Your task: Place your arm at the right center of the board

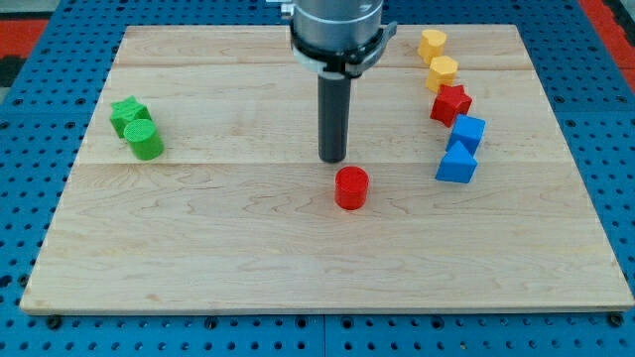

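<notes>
My dark rod hangs from the arm head at the view's top centre, and my tip [333,159] rests on the wooden board [248,258] near its middle. A red cylinder [351,187] stands just below and right of the tip, a small gap apart. At the view's right a curved line of blocks runs downward: a yellow block [432,45], a second yellow block [443,72], a red star [450,104], a blue cube [468,132] and a blue triangular block [456,164]. My tip is well left of this line.
A green star [128,114] and a green cylinder [145,140] touch each other near the board's left edge. Blue pegboard [40,149] surrounds the board on all sides.
</notes>
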You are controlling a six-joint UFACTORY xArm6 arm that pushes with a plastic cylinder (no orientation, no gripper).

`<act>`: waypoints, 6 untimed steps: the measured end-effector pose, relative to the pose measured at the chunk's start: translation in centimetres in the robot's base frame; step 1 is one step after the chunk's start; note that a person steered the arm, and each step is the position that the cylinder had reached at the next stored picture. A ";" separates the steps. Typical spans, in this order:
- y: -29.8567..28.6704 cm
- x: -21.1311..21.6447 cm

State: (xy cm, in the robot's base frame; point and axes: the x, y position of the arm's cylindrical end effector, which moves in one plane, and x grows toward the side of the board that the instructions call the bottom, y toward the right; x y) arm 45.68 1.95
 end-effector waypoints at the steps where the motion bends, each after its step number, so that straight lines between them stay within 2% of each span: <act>1: 3.7 4.5; 2: 8.3 0.3; 3: 9.9 3.0; 4: 6.1 7.5; 5: 8.5 7.8; 6: 11.5 10.9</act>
State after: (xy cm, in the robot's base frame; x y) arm 56.57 13.46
